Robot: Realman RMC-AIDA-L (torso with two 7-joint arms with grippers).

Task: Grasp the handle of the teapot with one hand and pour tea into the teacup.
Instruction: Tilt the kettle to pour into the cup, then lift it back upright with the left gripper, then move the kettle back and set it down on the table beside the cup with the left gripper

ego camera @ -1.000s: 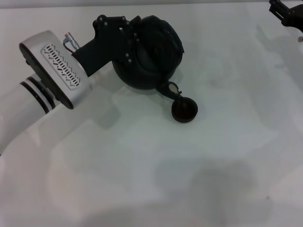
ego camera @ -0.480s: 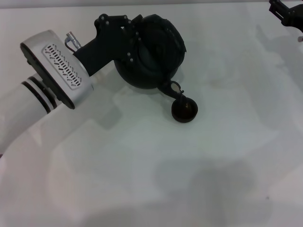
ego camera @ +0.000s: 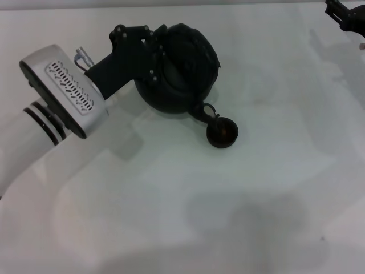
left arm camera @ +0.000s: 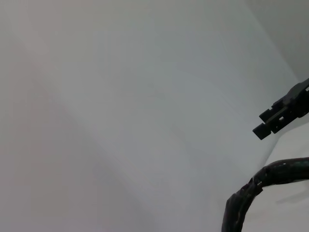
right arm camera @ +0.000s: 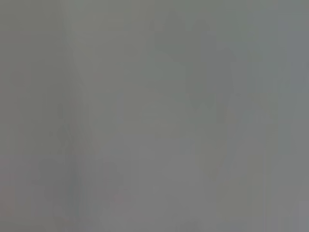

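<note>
Fingers: on the left gripper [ego camera: 162,43] they are clamped on the handle [ego camera: 174,35] of the teapot; the black wrist block hides the pads themselves, so the hold is judged from how the pot hangs tilted off the arm.

Left arm: white, with black rings and a vented panel [ego camera: 69,87], reaching in from the near left of the bench [ego camera: 171,205] toward the pot.

Teacup: the teacup [ego camera: 222,132] stands on the bench, nearest of the task's things, small and dark, just below and touching or nearly touching the spout tip.

Teapot: the teapot [ego camera: 182,68] sits just behind the cup, tipped so its spout [ego camera: 202,111] points down over the cup's rim.

Handle up close: the left wrist view shows a wrapped dark arc of the handle [left arm camera: 260,186] and a black gripper's fingers at the right edge, against pale bench.

Right gripper: the right gripper [ego camera: 345,16] is parked at the far right corner, well apart from the work; whether its fingers are open or closed cannot be told.

Step in hand: the pour itself, by my reckoning, with the spout lined up on the cup; no stream of tea can be made out.

Next move: I would expect a slow further tilt, keeping the spout over the cup, then a return to level before the cup overfills.

Writing: no brand, label or lettering can be read anywhere.
</note>
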